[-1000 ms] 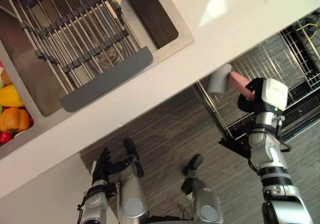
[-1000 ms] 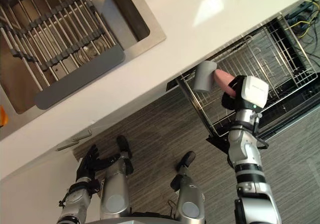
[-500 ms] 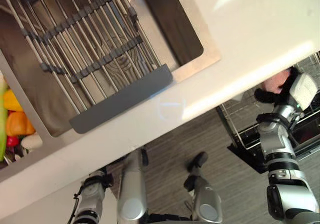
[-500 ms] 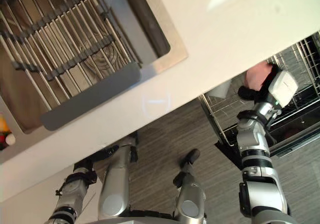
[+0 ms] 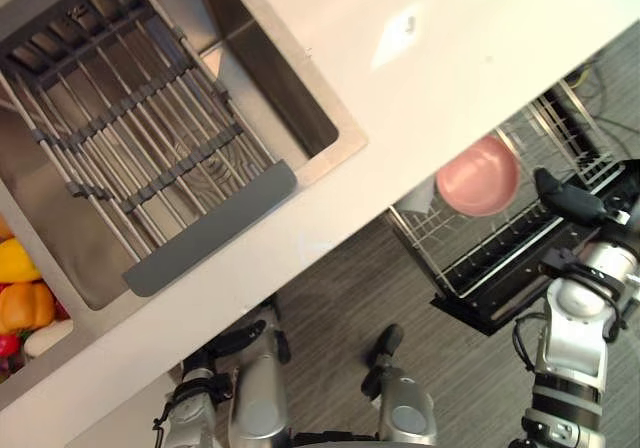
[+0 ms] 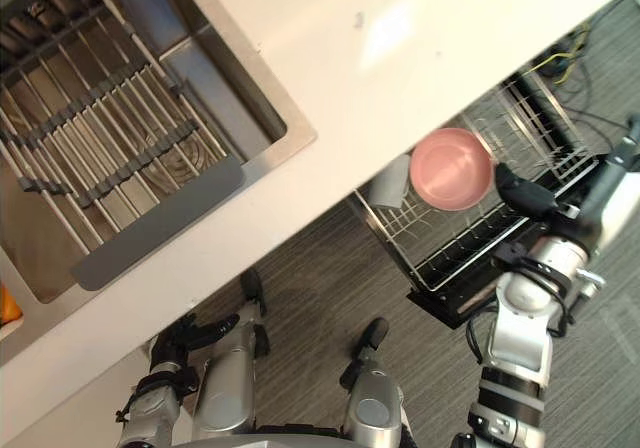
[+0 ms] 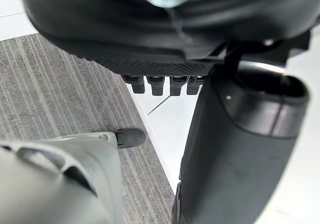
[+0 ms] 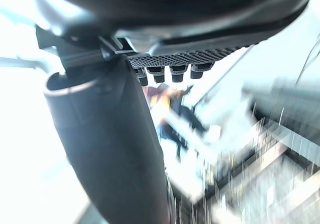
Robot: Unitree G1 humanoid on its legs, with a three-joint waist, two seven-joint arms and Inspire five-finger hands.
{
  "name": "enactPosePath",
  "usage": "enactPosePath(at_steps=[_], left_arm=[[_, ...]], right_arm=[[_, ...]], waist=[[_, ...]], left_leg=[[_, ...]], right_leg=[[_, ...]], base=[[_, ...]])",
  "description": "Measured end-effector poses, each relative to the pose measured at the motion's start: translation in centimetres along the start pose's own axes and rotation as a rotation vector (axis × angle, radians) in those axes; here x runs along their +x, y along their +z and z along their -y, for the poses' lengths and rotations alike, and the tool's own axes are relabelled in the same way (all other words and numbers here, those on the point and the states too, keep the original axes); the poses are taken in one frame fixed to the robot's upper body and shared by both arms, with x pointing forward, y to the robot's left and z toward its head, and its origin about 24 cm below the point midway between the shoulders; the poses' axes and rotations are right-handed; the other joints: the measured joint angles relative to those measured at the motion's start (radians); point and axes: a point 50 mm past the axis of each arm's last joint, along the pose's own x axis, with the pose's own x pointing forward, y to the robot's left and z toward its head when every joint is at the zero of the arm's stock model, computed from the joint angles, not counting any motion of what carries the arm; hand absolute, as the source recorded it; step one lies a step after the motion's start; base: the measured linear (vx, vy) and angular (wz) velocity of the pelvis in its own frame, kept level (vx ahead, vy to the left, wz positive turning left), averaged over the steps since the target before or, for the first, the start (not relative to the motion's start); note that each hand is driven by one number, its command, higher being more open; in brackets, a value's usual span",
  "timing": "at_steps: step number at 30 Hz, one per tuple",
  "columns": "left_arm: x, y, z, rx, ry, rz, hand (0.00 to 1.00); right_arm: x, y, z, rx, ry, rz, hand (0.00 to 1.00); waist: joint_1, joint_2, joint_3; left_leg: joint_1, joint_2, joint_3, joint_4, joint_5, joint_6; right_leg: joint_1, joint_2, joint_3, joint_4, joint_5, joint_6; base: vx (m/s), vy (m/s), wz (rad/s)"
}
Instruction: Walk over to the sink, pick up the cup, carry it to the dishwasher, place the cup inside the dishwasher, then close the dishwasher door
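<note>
The fingers (image 6: 520,193) of the right hand (image 5: 585,206) stretch out straight and hold nothing, their tips just beside the pink cup (image 6: 452,168). The cup sits in the dishwasher rack (image 5: 455,253) next to a grey cup (image 6: 388,180). Placing looks done. Next, the hand must clear the rack and swing the door (image 6: 447,310) shut. The left hand (image 5: 215,343) hangs low, fingers relaxed.

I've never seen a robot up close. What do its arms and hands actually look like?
The right arm and left arm are silver-grey, built of rounded segments with black bands at the joints. Each ends in a dark robot hand. The right robot hand and left robot hand have slim black fingers, a thick thumb and a dotted palm pad.
</note>
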Motion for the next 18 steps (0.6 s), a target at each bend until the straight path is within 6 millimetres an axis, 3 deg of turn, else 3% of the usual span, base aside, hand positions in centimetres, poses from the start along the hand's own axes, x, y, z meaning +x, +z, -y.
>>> enactPosePath(at_steps=[7, 9, 13, 14, 15, 16, 17, 18], left_arm=[[-2.7, -4.3, -1.6, 0.01, 0.076, -0.141, 1.0], [-3.4, -5.3, -2.1, 0.018, 0.1, -0.191, 1.0], [-3.8, -6.0, -2.7, 0.029, 0.122, -0.234, 1.0], [-3.5, -5.6, -2.9, 0.041, 0.121, -0.23, 1.0], [-3.0, -5.1, -2.9, 0.046, 0.115, -0.219, 1.0], [-2.1, -4.2, -1.9, 0.049, 0.084, -0.199, 1.0], [-2.0, -4.0, -1.7, 0.05, 0.079, -0.193, 1.0], [-1.5, -3.4, -1.0, 0.057, 0.051, -0.173, 1.0]], right_arm=[[-0.4, -2.2, 5.9, -0.07, -0.303, -0.108, 1.0], [-0.9, -4.4, 8.0, -0.096, -0.401, -0.231, 1.0], [-2.9, -8.8, 8.8, -0.092, -0.421, -0.471, 1.0], [-3.9, -10.2, 8.5, -0.076, -0.418, -0.554, 0.0], [-4.5, -11.0, 8.3, -0.048, -0.421, -0.608, 0.0], [-4.9, -12.0, 7.4, 0.002, -0.413, -0.673, 0.0], [-4.9, -12.2, 7.3, 0.011, -0.412, -0.685, 0.0], [-5.1, -12.7, 6.3, 0.066, -0.407, -0.731, 0.0]], waist=[[-0.027, 0.01, -0.143], [-0.036, 0.01, -0.19], [-0.04, 0.013, -0.208], [-0.04, 0.012, -0.208], [-0.039, 0.012, -0.207], [-0.04, 0.051, -0.185], [-0.04, 0.059, -0.179], [-0.037, 0.084, -0.163]], left_leg=[[0.095, 0.01, 0.037, -0.032, -0.008, -0.019], [0.116, 0.012, 0.049, -0.036, -0.013, -0.018], [0.137, 0.028, 0.085, -0.025, -0.022, -0.024], [0.12, 0.029, 0.093, -0.01, -0.023, -0.024], [0.092, 0.034, 0.103, 0.013, -0.023, -0.024], [0.045, 0.08, 0.161, 0.036, -0.017, -0.026], [0.039, 0.087, 0.171, 0.033, -0.015, -0.025], [0.024, 0.1, 0.203, 0.01, 0.006, -0.019]], right_leg=[[0.058, 0.001, 0.01, -0.002, -0.011, 0.014], [0.067, 0.001, 0.01, -0.001, -0.011, 0.014], [0.079, 0.003, 0.008, 0.0, -0.019, 0.014], [0.067, -0.001, 0.001, 0.001, -0.047, 0.013], [0.048, -0.005, -0.01, -0.001, -0.076, 0.017], [0.003, 0.017, -0.018, 0.011, -0.082, 0.008], [-0.007, 0.019, -0.019, 0.014, -0.084, 0.004], [-0.044, 0.02, -0.018, 0.032, -0.082, -0.007]], base=[[0.0, -0.036, -0.15], [0.01, -0.023, -0.12], [-0.04, -0.027, -0.2], [-0.09, -0.048, -0.11], [-0.18, -0.069, -0.01], [-0.13, -0.043, 0.04], [-0.16, -0.013, 0.09], [-0.11, 0.028, -0.02]])
